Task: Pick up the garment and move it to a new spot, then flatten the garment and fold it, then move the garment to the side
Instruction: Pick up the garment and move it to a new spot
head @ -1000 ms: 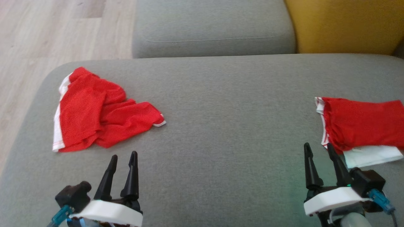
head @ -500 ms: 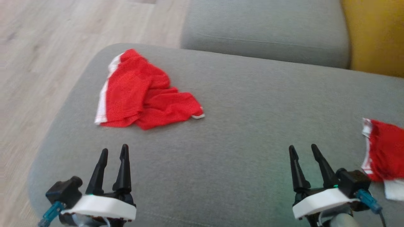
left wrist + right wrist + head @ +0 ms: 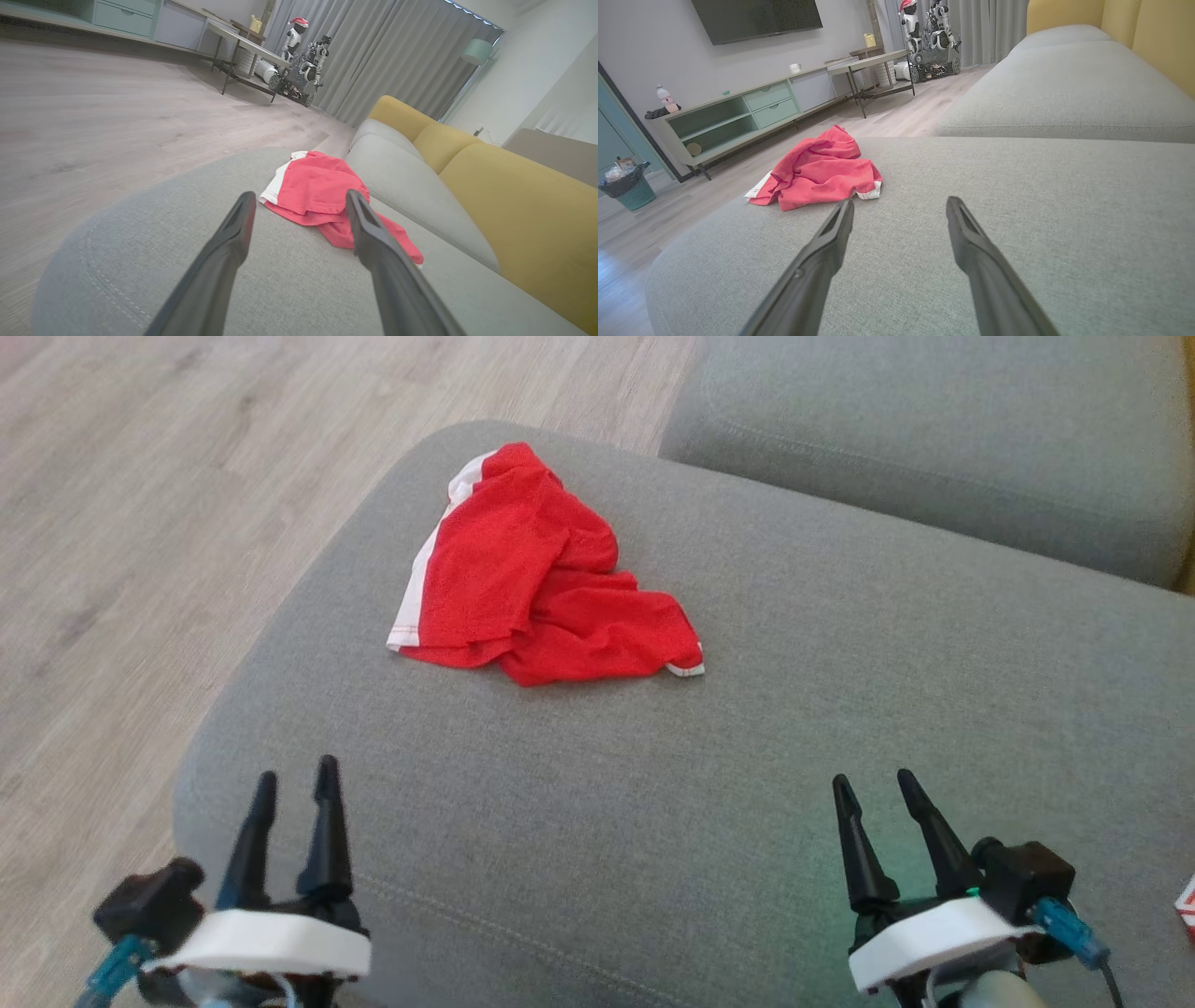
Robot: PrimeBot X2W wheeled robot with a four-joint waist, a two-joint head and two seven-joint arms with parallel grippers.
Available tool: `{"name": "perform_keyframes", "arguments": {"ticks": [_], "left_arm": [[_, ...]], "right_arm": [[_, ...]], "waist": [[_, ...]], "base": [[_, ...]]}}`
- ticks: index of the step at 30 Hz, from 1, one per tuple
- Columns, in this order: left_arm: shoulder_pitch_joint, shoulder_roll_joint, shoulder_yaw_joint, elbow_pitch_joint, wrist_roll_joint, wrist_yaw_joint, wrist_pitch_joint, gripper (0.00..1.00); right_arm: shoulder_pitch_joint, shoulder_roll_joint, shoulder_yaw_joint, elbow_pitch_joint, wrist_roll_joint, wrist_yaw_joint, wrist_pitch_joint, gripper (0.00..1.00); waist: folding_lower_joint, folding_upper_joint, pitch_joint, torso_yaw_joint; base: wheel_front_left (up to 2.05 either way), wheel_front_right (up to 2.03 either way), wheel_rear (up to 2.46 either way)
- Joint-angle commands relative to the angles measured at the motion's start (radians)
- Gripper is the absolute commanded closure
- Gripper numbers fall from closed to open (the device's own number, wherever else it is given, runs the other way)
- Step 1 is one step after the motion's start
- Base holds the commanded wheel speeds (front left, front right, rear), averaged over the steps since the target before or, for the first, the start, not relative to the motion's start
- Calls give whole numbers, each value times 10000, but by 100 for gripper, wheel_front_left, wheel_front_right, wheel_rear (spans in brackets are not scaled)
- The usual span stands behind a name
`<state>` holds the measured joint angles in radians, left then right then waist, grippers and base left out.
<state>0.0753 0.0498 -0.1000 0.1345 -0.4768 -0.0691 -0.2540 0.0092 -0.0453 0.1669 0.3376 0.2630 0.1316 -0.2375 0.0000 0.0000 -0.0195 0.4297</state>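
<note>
Garment: red garment (image 3: 546,574) with white trim, crumpled in a heap on the grey sofa seat (image 3: 747,756), near its far left corner by the floor (image 3: 140,523).
Done so far: seemingly nothing; the garment is not lifted, flattened or folded.
Left to do: pick up, move, flatten, fold, set aside.
Left gripper (image 3: 297,770): its 2 fingers spread wide, empty, above the seat's near left corner, well apart from the garment.
Right gripper (image 3: 872,777): spread wide too, empty, above bare seat, well apart from the garment.
</note>
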Motion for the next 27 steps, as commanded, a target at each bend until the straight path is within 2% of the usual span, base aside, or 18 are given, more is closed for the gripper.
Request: {"name": "perform_keyframes", "arguments": {"ticks": [1, 12, 19, 23, 27], "left_arm": [[-593, 5, 563, -382, 26, 63, -78, 0], [-1147, 5, 1648, -266, 110, -76, -78, 0], [-2140, 42, 2245, 548, 843, -244, -78, 0], [-2974, 322, 2378, 1431, 985, -293, -78, 0], [-4311, 1017, 2413, 2874, 1023, -298, 516, 0]], "right_arm": [[-537, -49, 261, -230, 5, -9, -19, 0], [-758, -49, 416, -255, -118, -9, 122, 0], [-1051, -49, 10, -669, -490, -9, 298, 0], [-1205, -49, -385, -1037, -792, -9, 488, 0], [-1396, -49, -859, -1663, -1184, -9, 823, 0]], "waist": [[0, 0, 132, 51], [0, 0, 590, -539], [0, 0, 1305, -1038], [0, 0, 1729, -1255], [0, 0, 2295, -1606]], "base": [[0, 0, 0], [0, 0, 0], [0, 0, 0], [0, 0, 0], [0, 0, 0]]}}
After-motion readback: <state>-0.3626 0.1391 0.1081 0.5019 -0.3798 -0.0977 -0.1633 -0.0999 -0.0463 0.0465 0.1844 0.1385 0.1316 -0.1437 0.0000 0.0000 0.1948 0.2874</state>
